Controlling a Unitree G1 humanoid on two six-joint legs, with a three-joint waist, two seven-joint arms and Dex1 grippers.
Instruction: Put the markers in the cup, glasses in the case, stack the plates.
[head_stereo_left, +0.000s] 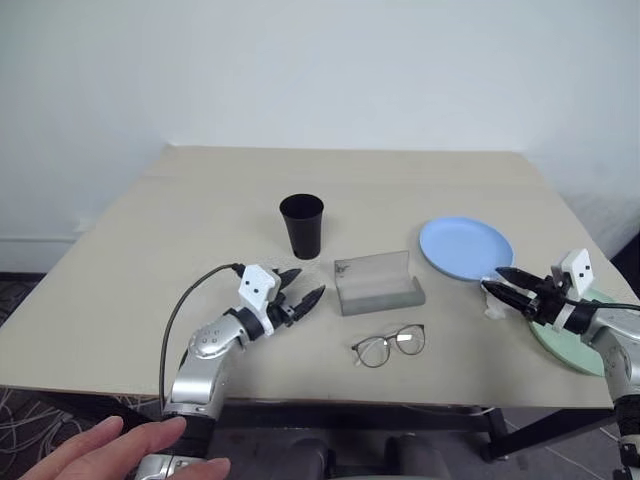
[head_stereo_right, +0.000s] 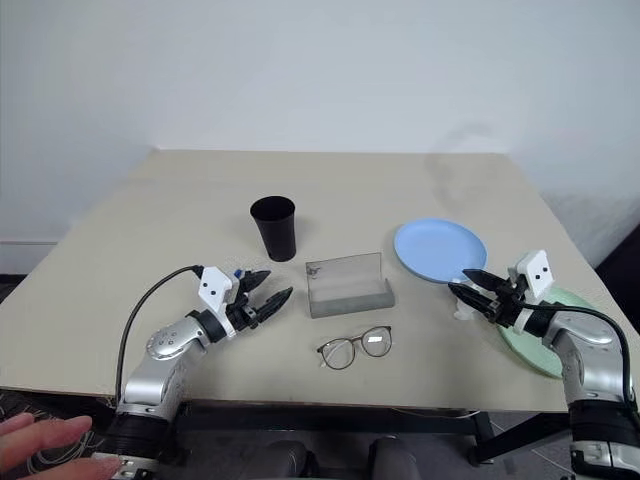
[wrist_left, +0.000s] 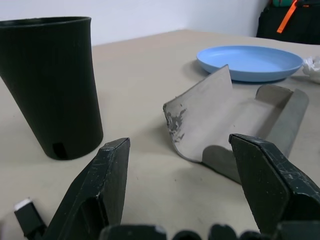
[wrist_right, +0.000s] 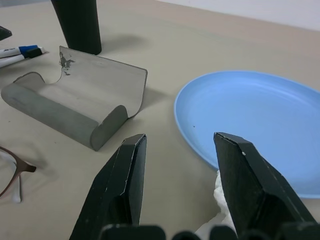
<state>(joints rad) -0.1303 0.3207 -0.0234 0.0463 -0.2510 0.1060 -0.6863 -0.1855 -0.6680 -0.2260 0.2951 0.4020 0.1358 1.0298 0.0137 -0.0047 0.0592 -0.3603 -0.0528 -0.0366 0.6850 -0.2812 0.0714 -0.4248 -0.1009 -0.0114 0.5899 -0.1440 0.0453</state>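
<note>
**Both grippers empty over the bench, nothing sorted yet**

A person's hand (head_stereo_left: 110, 450) is seen at the near left edge, below the bench (head_stereo_left: 200, 200). The left gripper (head_stereo_left: 298, 295) is held just above the bench, its fingers (wrist_left: 107, 175) spread wide with nothing between them, pointed toward the cup and case. Beside that gripper, a white marker with a blue cap (wrist_right: 17, 51) is seen lying flat, with a dark-capped white one (wrist_right: 12, 60) next to it. The cup (head_stereo_left: 301, 226) stands upright at centre, empty as far as can be told. The case (head_stereo_left: 378, 282) lies open just right of the cup, lid up. The glasses (head_stereo_left: 390, 345) lie folded on the bench in front of the case, outside it. The blue plate (head_stereo_left: 465, 248) sits right of the case. The right gripper (head_stereo_left: 503, 282) hovers at the blue plate's near edge, fingers (wrist_right: 125, 185) apart, empty, a crumpled tissue (wrist_right: 222, 200) just beside them. The green plate (head_stereo_right: 540, 345) lies at the far right, partly hidden by the right arm, unstacked.
</note>
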